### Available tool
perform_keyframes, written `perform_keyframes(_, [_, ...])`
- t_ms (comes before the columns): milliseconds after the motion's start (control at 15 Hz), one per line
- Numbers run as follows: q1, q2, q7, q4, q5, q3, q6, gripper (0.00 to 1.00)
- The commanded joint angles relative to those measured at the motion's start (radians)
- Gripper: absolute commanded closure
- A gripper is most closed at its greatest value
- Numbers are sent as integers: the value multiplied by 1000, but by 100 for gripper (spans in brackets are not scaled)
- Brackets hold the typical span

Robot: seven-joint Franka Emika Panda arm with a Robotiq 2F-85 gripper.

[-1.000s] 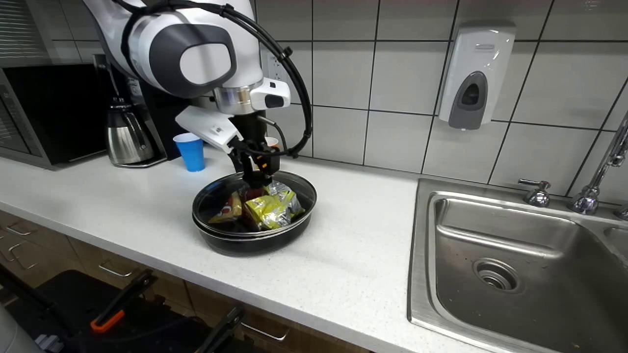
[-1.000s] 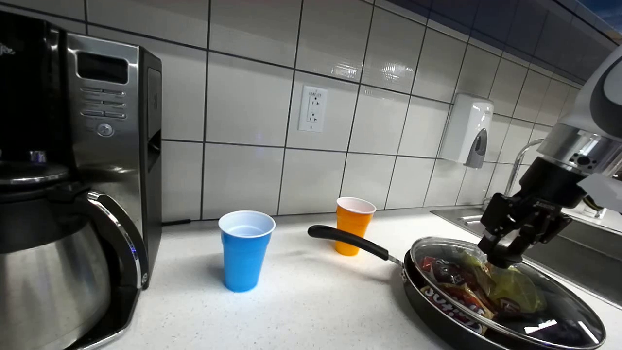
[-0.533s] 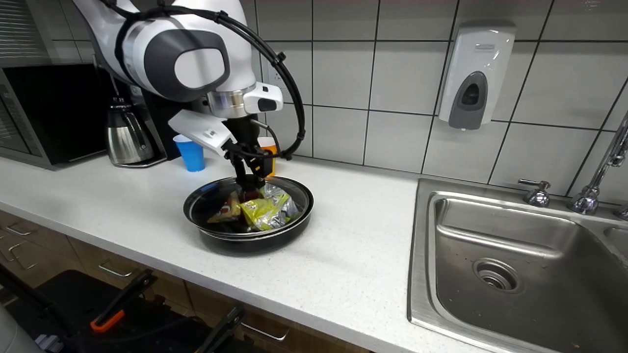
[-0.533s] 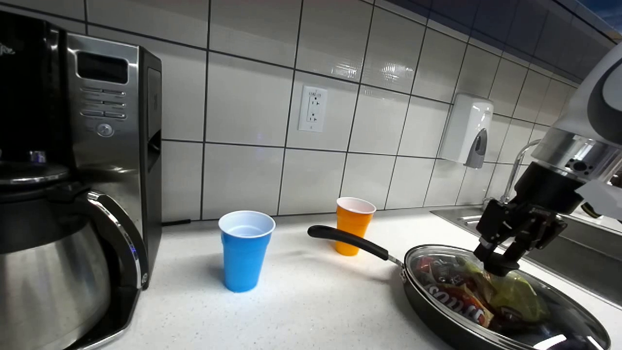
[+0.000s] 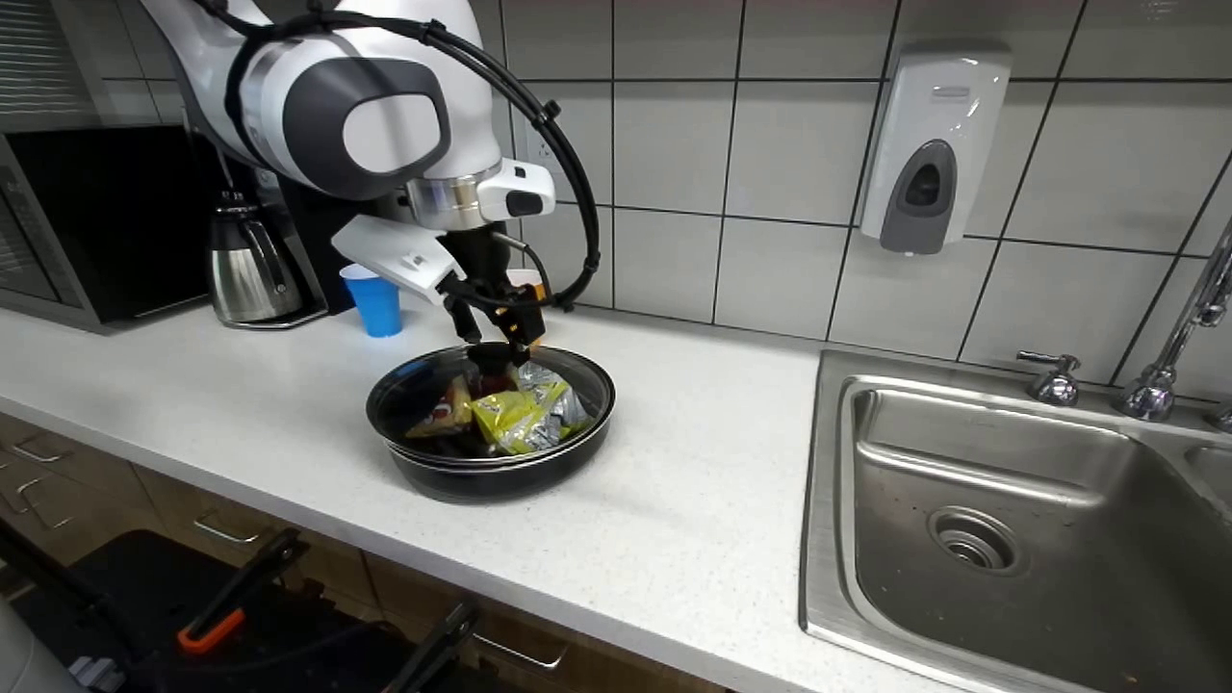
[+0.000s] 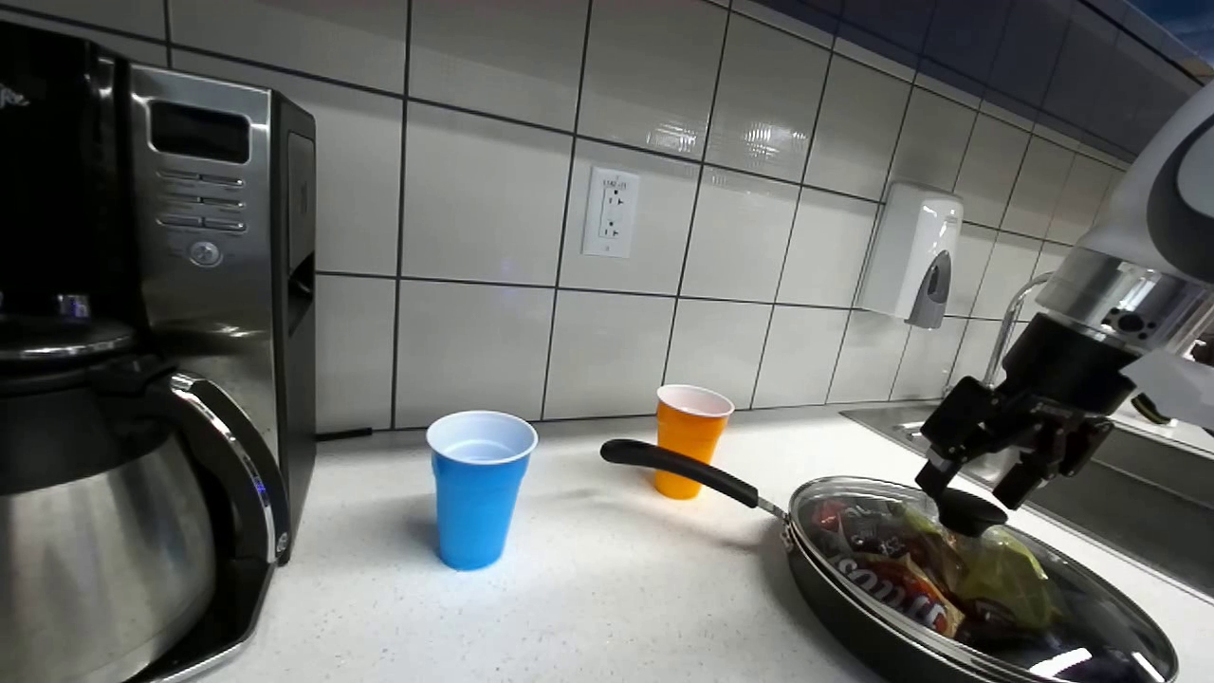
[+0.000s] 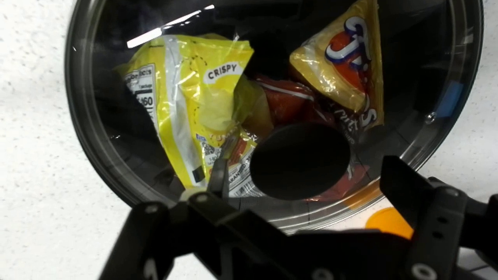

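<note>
My gripper (image 7: 305, 171) stands open just over the pan, its fingers (image 6: 1017, 484) spread to either side of the black lid knob (image 7: 299, 161). No grip on the knob shows. The glass lid (image 5: 395, 390) lies on the black frying pan (image 6: 835, 617); whether it sits fully flush I cannot tell. Through the glass, a yellow bag marked CRISPY (image 7: 218, 93), a tan and red chip bag (image 7: 342, 58) and a dark red bag (image 7: 288, 101) are visible inside. The knob hides part of them in the wrist view.
The pan's black handle (image 6: 678, 470) points toward an orange cup (image 6: 690, 441). A blue cup (image 6: 481, 493) stands nearer the coffee maker (image 6: 209, 190) and its steel carafe (image 5: 252, 265). The sink (image 5: 1020, 500) is set into the counter, below a wall soap dispenser (image 5: 938, 144).
The lid, held by its knob a second ago and tilted, has come down onto the pan and shifted slightly. The fingers have since spread away from the knob, with the arm nearly still.
</note>
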Motion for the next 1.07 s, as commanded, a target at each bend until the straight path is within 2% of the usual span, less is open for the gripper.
perform_keyframes(0, [-38,-13,50,-9,-55,29,30,0])
perform_keyframes(267, [-37,-26,61,-19,-70,34,29,0])
perform_keyframes(333, [-78,-15,144,-20,-180,43,29,0])
perform_keyframes(600, [-108,-82,222,-17,-302,54,-31,0])
perform_keyframes(1000, [-91,-200,228,-61,-286,94,-70,0])
